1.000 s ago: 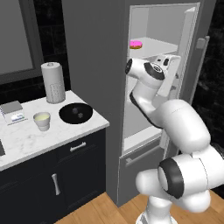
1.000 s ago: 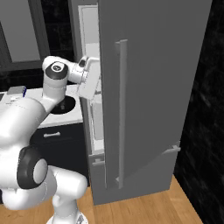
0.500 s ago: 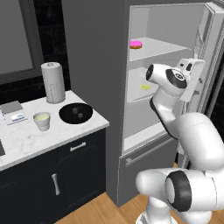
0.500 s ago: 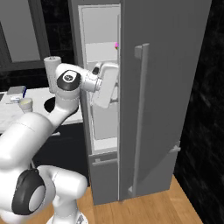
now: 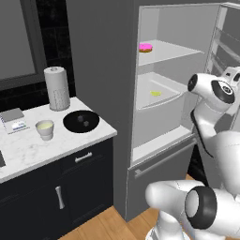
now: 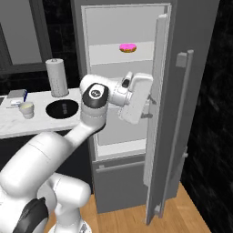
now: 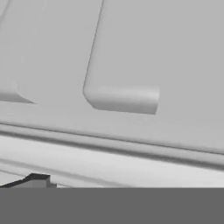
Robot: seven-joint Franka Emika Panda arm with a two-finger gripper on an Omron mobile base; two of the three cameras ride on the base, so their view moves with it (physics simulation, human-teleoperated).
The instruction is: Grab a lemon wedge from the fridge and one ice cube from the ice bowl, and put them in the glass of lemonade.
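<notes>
The grey fridge (image 5: 103,70) stands open, its door (image 6: 157,91) swung out to the right. A tiny yellow-green lemon wedge (image 5: 155,93) lies on the middle inner shelf. My gripper (image 6: 148,105) rests against the door's pale inner panel, far right of the wedge. One dark fingertip (image 7: 37,179) shows at the far left of the hand view, so the jaws stand open and hold nothing. On the marble counter sit the black ice bowl (image 5: 81,121) and the off-white glass of lemonade (image 5: 45,129).
A pink-iced doughnut (image 5: 145,47) lies on the upper fridge shelf. A tall white perforated cylinder (image 5: 56,88) stands behind the bowl. The door's long bar handle (image 6: 182,104) faces outward. Dark drawer cabinets (image 5: 61,187) sit under the counter (image 5: 18,157).
The fridge door has swung much wider to the right, and my hand has gone with it along its inner side. The shelves and the lemon wedge have come into sight.
</notes>
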